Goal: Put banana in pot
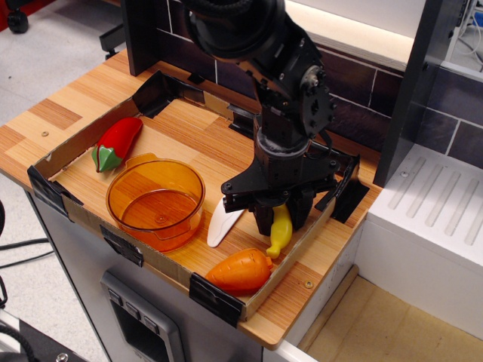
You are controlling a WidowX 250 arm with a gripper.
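Note:
The yellow banana [279, 232] lies on the wooden board at the front right, its upper half between my fingers. My gripper [280, 216] has come down over it, and its black fingers [263, 220] press against the banana's sides, so it is shut on the banana. The banana still rests low at the board. The orange translucent pot [162, 228] stands empty to the left, a short way from the gripper.
A white-bladed toy knife [220, 225] lies between the pot and the banana. An orange carrot [240, 271] lies just in front of the banana. A red pepper [117, 142] lies at the back left. A low cardboard wall [75, 143] rims the board.

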